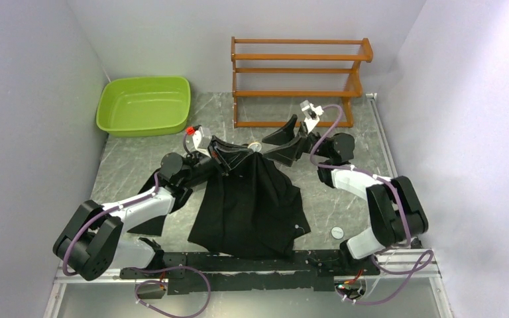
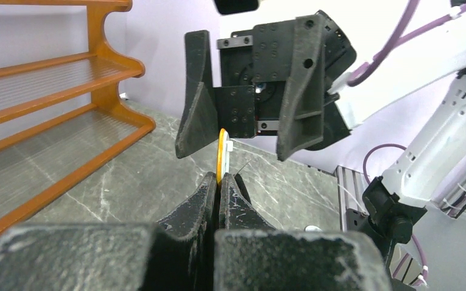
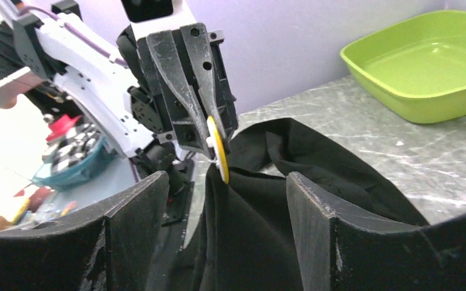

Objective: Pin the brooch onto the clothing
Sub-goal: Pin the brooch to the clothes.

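The brooch point(image 2: 220, 154), a small yellow disc with a white back, stands on edge, and my left gripper point(image 2: 219, 179) is shut on its lower rim. The right wrist view shows the same brooch point(image 3: 218, 148) at the left gripper's fingertips point(image 3: 214, 128), with the black clothing point(image 3: 261, 230) hanging from just under it. From above, the clothing point(image 1: 252, 205) drapes from the raised brooch point(image 1: 255, 144) down to the table's front edge. My right gripper point(image 1: 280, 146) faces the left gripper point(image 1: 238, 151) and is open. Its fingers point(image 3: 315, 206) stand either side of the cloth peak without touching the brooch.
A green tub point(image 1: 144, 105) sits at the back left. A wooden rack point(image 1: 298, 79) stands against the back wall. A small white round piece point(image 1: 337, 231) lies on the marble table near the right arm's base. Pale lavender walls close in both sides.
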Motion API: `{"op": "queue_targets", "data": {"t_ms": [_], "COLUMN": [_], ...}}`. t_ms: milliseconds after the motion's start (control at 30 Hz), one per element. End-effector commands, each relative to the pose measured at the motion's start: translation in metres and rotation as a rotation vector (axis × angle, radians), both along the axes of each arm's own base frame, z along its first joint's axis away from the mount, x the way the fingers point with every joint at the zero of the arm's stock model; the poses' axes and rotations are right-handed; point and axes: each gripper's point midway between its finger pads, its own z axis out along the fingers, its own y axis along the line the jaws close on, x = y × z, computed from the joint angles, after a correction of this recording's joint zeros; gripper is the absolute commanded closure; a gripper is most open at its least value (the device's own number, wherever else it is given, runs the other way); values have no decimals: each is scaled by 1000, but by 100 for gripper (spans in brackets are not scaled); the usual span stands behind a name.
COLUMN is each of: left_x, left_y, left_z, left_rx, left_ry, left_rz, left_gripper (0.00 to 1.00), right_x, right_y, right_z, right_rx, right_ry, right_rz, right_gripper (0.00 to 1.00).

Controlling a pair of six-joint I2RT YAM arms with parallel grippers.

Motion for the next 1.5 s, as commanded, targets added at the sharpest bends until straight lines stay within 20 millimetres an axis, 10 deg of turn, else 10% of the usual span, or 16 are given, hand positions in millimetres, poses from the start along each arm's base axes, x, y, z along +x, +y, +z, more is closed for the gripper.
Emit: {"op": "queue_targets", "data": {"t_ms": [0,1133,1300,1467], "left_x": [-12,-16,-16,-16], "left_y": [2,4,3,3], "left_z": [33,39,39,39], "left_rx": [-59,-58,-52,-43], "left_ry": [-92,-108,-106,-107], "left_rz": [-29,-33,-35,-37], "left_gripper": [97,97,97,97], "right_x": [-28,-15,-19,-22], "right_y": [4,30,31,30], "right_z": [40,2,5,13], "right_rx": [91,-69,-65,-60], "right_ry": [-179,-212,-216,-233], "right_rz": [131,-13,8,11], "right_gripper": [26,39,67,72]}}
